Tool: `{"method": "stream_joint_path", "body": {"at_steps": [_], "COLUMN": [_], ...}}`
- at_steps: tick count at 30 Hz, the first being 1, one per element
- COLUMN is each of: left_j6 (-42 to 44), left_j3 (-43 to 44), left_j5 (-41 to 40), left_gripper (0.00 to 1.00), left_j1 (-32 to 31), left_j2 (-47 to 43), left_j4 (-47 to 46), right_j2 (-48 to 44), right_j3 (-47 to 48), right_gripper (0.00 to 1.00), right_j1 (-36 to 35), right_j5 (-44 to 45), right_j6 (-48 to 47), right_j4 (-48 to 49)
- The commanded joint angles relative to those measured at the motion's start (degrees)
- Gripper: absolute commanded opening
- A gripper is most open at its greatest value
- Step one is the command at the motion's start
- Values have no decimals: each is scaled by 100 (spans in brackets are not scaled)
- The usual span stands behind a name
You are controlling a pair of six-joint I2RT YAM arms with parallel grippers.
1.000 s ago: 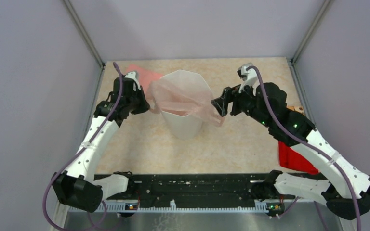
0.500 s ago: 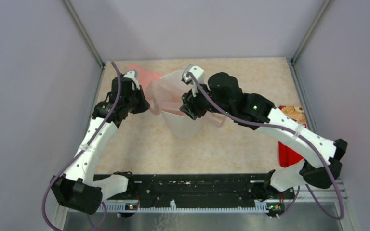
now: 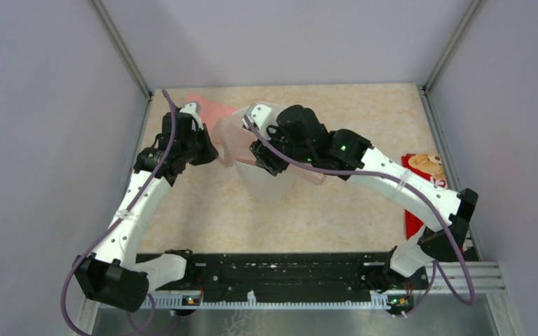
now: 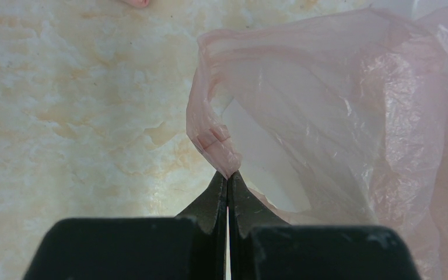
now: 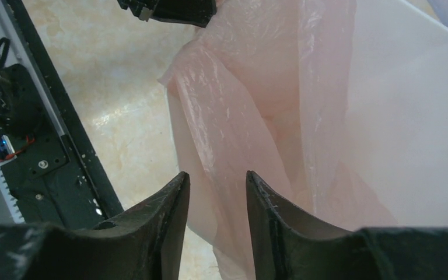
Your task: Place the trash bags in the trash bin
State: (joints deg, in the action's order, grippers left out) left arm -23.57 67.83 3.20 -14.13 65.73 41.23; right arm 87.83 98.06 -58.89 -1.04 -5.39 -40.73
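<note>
The trash bag (image 3: 232,135), a thin pale pink film, drapes over the left rim of the white faceted trash bin (image 3: 271,183). My left gripper (image 3: 209,151) is just left of the bin. In the left wrist view this gripper (image 4: 228,175) is shut on a pinched corner of the bag (image 4: 326,111). My right gripper (image 3: 260,158) reaches across the bin's mouth, pointing toward the near left rim. In the right wrist view it (image 5: 217,178) stands open, its jaws apart with the bag's film (image 5: 251,93) hanging just beyond the tips, at the bin's edge (image 5: 408,116).
A salmon-pink folded cloth (image 3: 207,106) lies at the back left behind the left gripper. A red packet (image 3: 424,168) lies at the table's right edge, partly under the right arm. The black base rail (image 3: 273,269) runs along the near edge. Grey walls close in three sides.
My right arm has swung left from the bin's right side to over the bin's mouth, and its jaws have narrowed. The left gripper has kept still, holding the bag's corner.
</note>
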Motion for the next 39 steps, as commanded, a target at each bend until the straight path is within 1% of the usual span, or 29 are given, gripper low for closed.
{"method": "stream_joint_path", "body": {"at_steps": [1,4,5,7,9,10,14,18,25,30,34,39], "left_j6": [81,81,81,77,72,64,47,21,-2,-24,-50,-30], "left_j3": [234,244,241,242,239,239,219,204,211,204,136,127], "left_j5": [75,74,70,74,68,56,1,-37,-122,-153,-267,-497], "left_gripper": [0,0,0,0,0,0,0,0,0,0,0,0], "left_j1": [-2,-2,-2,-2,-2,-2,-2,-2,-2,-2,6,7], "left_j2": [-98,-95,-91,-94,-96,-92,-87,-70,22,35,27,200], "left_j4": [-109,-106,-111,-111,-127,-125,-151,-168,-188,-211,-239,-279], "right_j2": [143,229,230,213,164,135,-93,-371,-793,-814,-787,-678], "right_j3": [292,336,344,372,424,450,431,248,-629,-1113,-1237,-1182], "right_gripper": [39,32,28,16,1,0,0,0,0,0,0,3], "right_j1": [-70,-74,-72,-67,-97,-127,-244,-372,-434,-435,-433,-438], "right_j5": [261,296,331,328,309,284,122,-393,-887,-886,-844,-591], "right_j6": [-211,-234,-230,-212,-179,-169,-62,127,404,618,685,671], "right_j4": [-36,-56,-31,17,53,61,171,256,466,623,680,568]}}
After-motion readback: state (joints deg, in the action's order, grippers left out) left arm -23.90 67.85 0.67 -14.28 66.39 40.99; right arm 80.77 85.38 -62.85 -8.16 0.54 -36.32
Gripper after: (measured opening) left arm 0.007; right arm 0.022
